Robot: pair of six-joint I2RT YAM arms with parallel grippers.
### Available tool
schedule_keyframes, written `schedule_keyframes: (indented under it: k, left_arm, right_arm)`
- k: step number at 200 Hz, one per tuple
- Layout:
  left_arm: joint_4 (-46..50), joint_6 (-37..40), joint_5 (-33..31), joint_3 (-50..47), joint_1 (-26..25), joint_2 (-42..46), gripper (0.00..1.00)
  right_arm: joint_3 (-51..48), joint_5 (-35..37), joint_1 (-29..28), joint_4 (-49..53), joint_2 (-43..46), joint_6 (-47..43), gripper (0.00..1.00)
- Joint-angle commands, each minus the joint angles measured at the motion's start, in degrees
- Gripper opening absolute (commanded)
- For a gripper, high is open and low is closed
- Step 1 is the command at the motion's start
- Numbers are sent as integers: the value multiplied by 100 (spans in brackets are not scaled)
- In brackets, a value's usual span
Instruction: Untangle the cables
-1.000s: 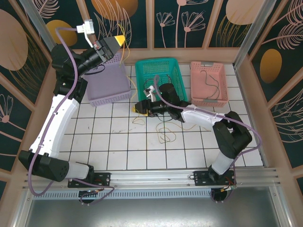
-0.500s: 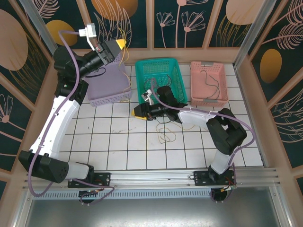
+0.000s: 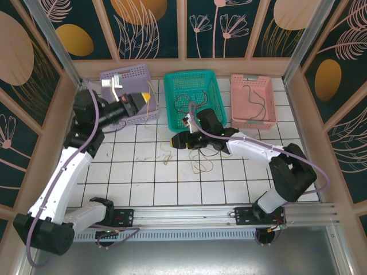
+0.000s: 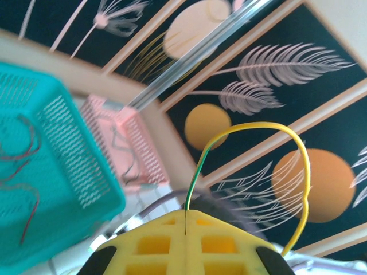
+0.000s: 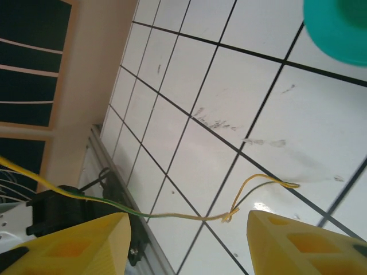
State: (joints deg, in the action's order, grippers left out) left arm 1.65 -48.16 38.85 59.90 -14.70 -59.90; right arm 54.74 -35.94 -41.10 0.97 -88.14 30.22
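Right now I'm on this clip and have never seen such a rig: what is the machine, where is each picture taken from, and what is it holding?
Two robot arms are bolted at the near edge of a white tiled table. The wide picture looks down from above and behind them; the other two come from a camera on each wrist. At the back stand a lilac basket, a teal basket and a pink basket; the last two hold thin cables. More cables lie loose on the tiles. The left arm's yellow fingers are shut on a yellow-green cable, up beside the lilac basket. The right arm's fingers stand open, low over the tiles; a yellow-green cable crosses the gap between them, ungripped.
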Motion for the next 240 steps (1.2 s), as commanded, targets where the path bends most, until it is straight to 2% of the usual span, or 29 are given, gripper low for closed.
schedule_keyframes:
  k: [1,27,63,108,145,240]
  left_arm:
    - [735,353,-695,-686,-32,334,0]
    - [1246,502,-1559,-1116,-32,631,0]
    - [1948,665,-2451,-1060,-33,785,0]
    - [2137,641,-2495,-1152,-30,886,0]
    - [2146,600,-2470,-1148,-25,936,0]
    - [2094,582,-2410,-1151,-25,927,0]
  right_arm:
    - [-143,516,-117,605,227,-552,56]
    - [-143,1236,-532,1081,102,-1176,54]
    - [-249,2099,-1164,1006,-194,-1791,52]
    - [245,2645,-1762,1082,-915,-2428,46]
    - [675,2531,-1822,1121,-1459,-2459,43]
    - [1047,2285,-1895,1098,-2008,-2377,39]
